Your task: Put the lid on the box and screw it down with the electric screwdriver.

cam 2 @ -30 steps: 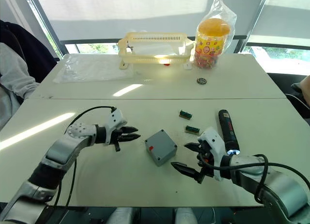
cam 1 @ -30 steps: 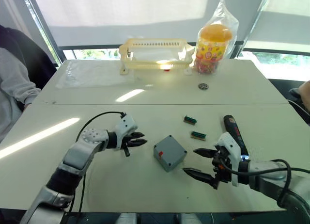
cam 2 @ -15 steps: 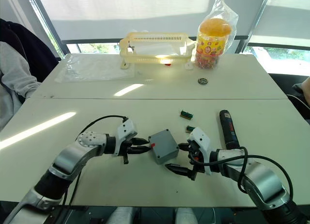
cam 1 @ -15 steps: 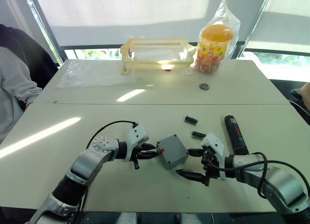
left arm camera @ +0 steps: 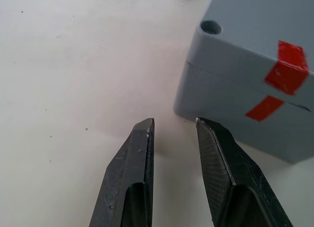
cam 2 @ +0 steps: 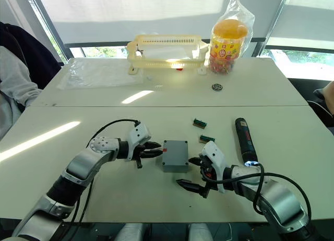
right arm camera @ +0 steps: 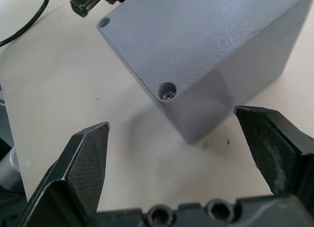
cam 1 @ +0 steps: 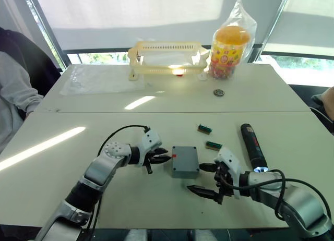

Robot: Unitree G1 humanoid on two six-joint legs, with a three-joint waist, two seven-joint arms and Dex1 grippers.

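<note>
The grey-blue box (cam 1: 185, 168) stands square on the table with the lid (cam 1: 185, 155) lying flush on top. Red tape marks (left arm camera: 291, 65) cross the seam on the side facing my left gripper. My left gripper (cam 1: 167, 155) is at the box's left side, fingers (left arm camera: 142, 153) narrowly open and empty, tips close to the box's corner. My right gripper (cam 1: 194, 178) is wide open at the box's near right corner, which lies ahead of its fingers (right arm camera: 88, 158). A corner hole (right arm camera: 168, 91) holds a screw. The black electric screwdriver (cam 1: 253, 146) lies on the table to the right, its tip lit.
Two small green parts (cam 1: 205, 129) (cam 1: 213, 145) lie between box and screwdriver. Farther back are a round metal piece (cam 1: 219, 93), a yellow rack (cam 1: 167, 56), a bagged orange jar (cam 1: 229, 45) and a clear plastic sheet (cam 1: 102, 76). A person's grey sleeve (cam 1: 15, 95) is at the left.
Both grippers have closed in on the box from either side. The box has turned from a diagonal stance to square with the table. The screwdriver has stayed put.
</note>
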